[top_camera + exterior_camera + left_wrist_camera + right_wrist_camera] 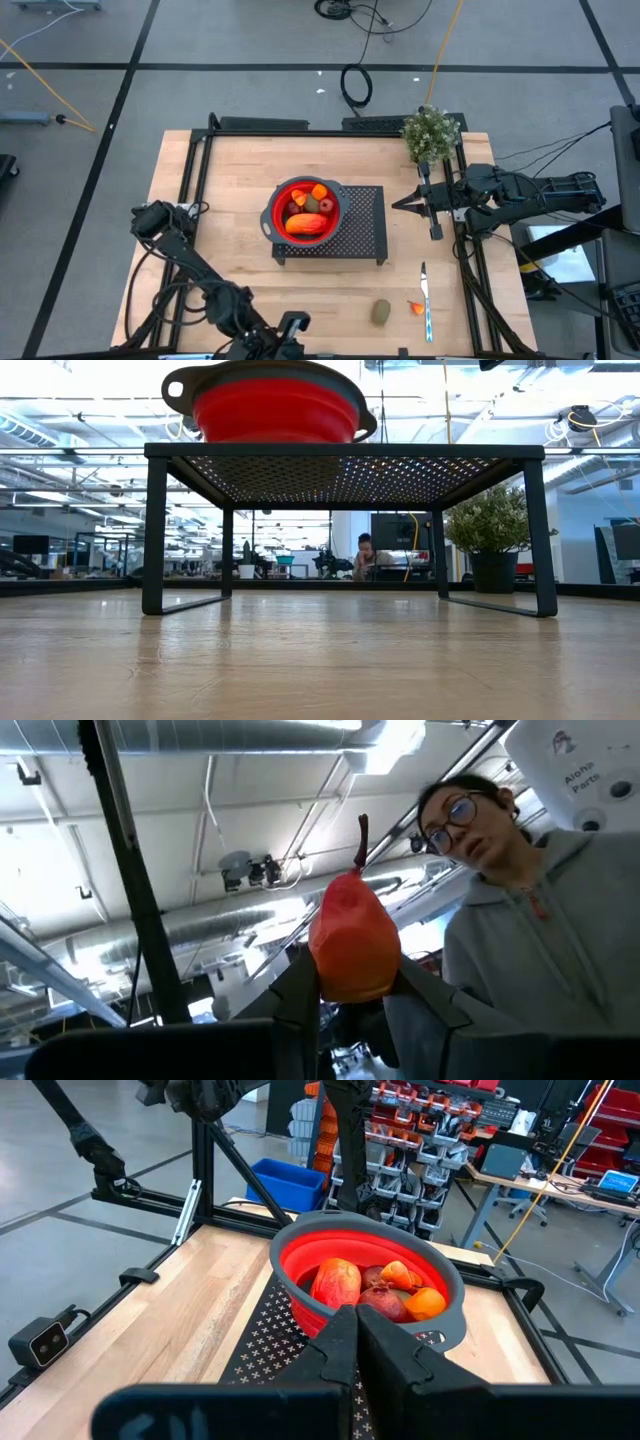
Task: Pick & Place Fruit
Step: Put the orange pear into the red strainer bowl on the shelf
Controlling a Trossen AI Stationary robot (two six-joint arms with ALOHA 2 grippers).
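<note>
Between our left gripper's fingers sits an orange-red toy fruit with a dark stem, pinched and pointing up at the ceiling, a person in a grey hoodie just behind it. Our right gripper waits with fingers pressed together, the red bowl of fruit just ahead on the black perforated stand. Well in front of it, on the table, lie a brownish-green oval and a small orange bit.
</note>
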